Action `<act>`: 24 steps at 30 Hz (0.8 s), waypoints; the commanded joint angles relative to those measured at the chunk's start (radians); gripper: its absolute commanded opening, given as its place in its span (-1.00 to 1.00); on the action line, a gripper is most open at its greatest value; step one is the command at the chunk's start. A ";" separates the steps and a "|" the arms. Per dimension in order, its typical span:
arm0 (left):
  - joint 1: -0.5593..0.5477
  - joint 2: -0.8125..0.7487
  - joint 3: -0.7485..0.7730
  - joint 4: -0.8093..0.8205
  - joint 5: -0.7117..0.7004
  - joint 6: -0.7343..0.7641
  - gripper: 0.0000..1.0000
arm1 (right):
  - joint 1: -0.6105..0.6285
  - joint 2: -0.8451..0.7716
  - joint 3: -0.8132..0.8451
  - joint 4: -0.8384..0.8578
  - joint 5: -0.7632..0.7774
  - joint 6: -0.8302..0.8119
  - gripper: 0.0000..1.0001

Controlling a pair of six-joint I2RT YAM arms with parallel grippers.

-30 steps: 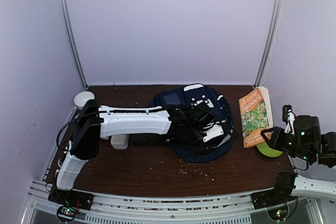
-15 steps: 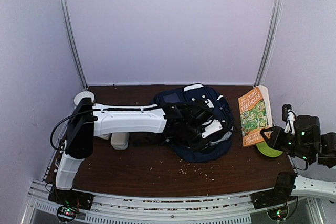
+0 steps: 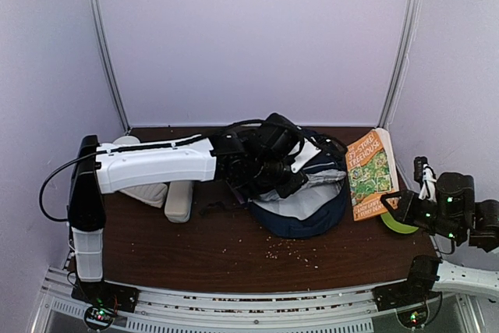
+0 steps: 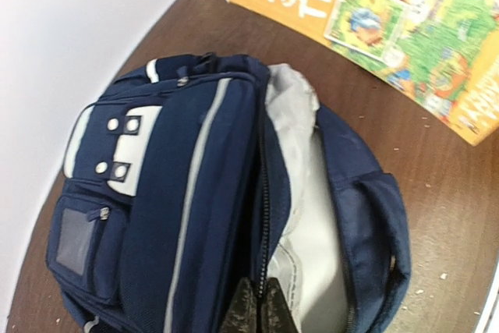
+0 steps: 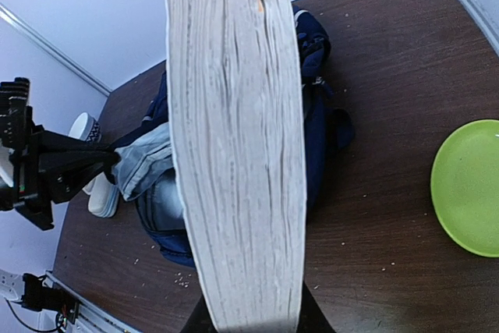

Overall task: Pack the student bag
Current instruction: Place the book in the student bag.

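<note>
Subject of task: large navy blue fabric student bag [image 3: 312, 222] with white stripe trim. It lies on the dark brown wooden table [image 3: 195, 255] at mid-width, nearer the far edge than the near edge.
Left gripper: the left gripper [image 4: 253, 307] is closed tight, with its fingertips pinched on the bag's zip edge at the mouth. It holds the front panel raised off the back panel.
Bag mouth: gaping, with the light grey lining [image 4: 312, 232] exposed. It faces upward and toward the table's near edge. The slot runs roughly left to right in the overhead view.
Bag contents: none seen. The deeper part is hidden by fabric folds.
Right gripper: the right gripper [image 3: 395, 207] is clamped on the lower end of a thick orange-and-green paperback book [image 3: 370, 171]. Its jaws are apart only by the book's thickness.
Book position: off the table, tilted upright, just right of the bag and near the right edge. No contact with the bag can be made out.
Governing relation: the bag mouth lies to the left of the held book, and the right arm is the nearer. The book's long axis runs far-to-near, across the slot, so it is judged to need turning before entry.
Other container: round lime green plate [image 5: 472, 189] by the right edge, below the right gripper. It is bare where visible.
Risk, as judged: the soft rim may sag or catch a book corner.
Surface: pale crumbs [image 3: 292, 251] are scattered near the bag.
</note>
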State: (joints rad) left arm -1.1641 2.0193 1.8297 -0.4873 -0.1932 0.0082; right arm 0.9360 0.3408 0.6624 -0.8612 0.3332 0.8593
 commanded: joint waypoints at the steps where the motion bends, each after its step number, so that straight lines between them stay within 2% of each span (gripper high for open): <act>1: 0.011 -0.034 0.029 0.113 -0.169 -0.023 -1.00 | -0.003 -0.041 0.005 0.166 -0.119 0.008 -1.00; 4: 0.068 -0.011 0.077 0.098 -0.153 -0.108 -1.00 | -0.003 -0.078 0.009 0.241 -0.197 0.064 -1.00; 8: 0.123 -0.013 0.088 0.157 -0.083 -0.227 -1.00 | -0.002 -0.093 -0.008 0.237 -0.239 0.150 -1.00; 12: 0.129 -0.017 0.112 0.221 -0.058 -0.239 -1.00 | -0.003 -0.131 -0.108 0.287 -0.300 0.245 -1.00; 16: 0.129 -0.018 0.141 0.254 -0.040 -0.247 -1.00 | -0.003 -0.216 -0.216 0.352 -0.298 0.334 -1.00; 24: 0.121 -0.012 0.119 0.346 0.097 -0.275 -1.00 | -0.003 -0.292 -0.355 0.501 -0.311 0.450 -1.00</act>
State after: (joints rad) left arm -1.0367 2.0224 1.9190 -0.3626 -0.1818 -0.2321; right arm 0.9314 0.1135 0.3317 -0.5644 0.0341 1.2411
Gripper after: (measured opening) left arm 0.018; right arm 0.194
